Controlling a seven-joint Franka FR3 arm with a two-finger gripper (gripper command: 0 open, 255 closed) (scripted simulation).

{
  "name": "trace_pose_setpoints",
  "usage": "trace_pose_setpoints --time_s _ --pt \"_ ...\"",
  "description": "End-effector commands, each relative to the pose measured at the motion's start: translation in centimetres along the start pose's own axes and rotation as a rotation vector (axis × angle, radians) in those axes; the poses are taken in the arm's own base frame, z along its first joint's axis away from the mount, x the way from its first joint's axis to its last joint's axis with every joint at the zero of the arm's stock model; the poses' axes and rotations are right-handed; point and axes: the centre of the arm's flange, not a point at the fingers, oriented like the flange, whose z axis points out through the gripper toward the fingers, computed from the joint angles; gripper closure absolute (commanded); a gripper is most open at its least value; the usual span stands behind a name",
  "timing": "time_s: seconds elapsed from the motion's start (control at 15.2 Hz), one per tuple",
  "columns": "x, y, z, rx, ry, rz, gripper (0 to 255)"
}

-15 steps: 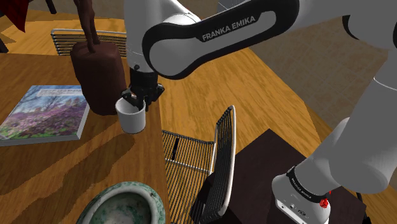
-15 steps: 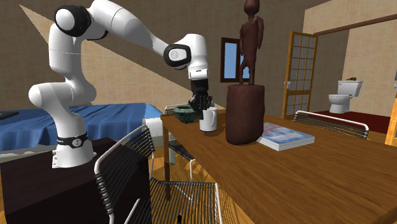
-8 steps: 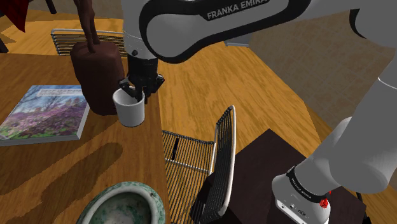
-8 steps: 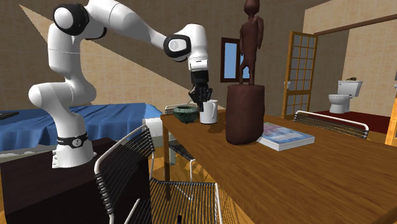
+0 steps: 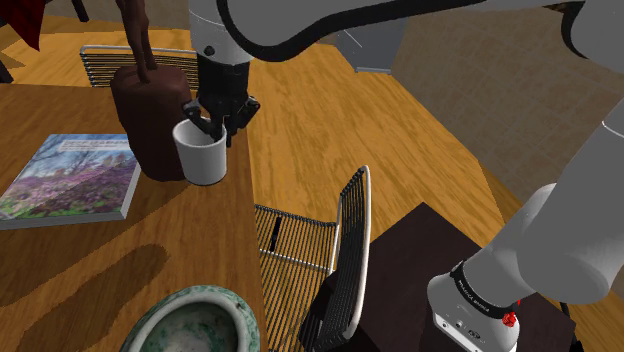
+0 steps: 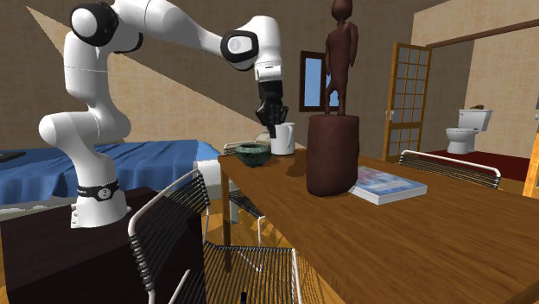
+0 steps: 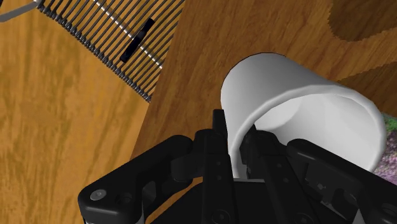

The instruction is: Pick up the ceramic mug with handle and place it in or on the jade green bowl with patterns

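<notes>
Gripper: I saw the black gripper pointing down at the mug's rim, near the table's edge; it also showed in the second exterior view and the wrist view.
Jaws: pinching the mug's wall, one finger outside and the other inside the rim.
Mug: the plain white mug hung from the gripper, tilted somewhat in the wrist view, and as far as I could judge it was well clear of the tabletop.
Mug's neighbours: it hung just beside the dark brown statue base; I could not tell whether they touched.
Bowl: the mottled green bowl stood on the wooden table, well apart from the mug and nearer the shoulder camera.
Book: a book with a flowery cover lay flat to the shoulder view's left of the statue base.
Chair: a black wire chair stood between the table and the stand.
</notes>
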Motion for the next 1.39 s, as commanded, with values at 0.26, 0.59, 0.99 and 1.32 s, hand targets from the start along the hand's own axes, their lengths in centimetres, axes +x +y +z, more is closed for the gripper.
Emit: trace_pose_setpoints --time_s 0.26,0.59,0.99,1.32 --pt "0.2 -0.3 -3.1 0.000 0.000 0.000 255" --pt "0.4 -0.5 -5.5 0.000 0.000 0.000 255" --pt "-6.8 -3.7 -6.4 0.000 0.000 0.000 255" --pt "-12.8 -6.4 -7.2 0.000 0.000 0.000 255"
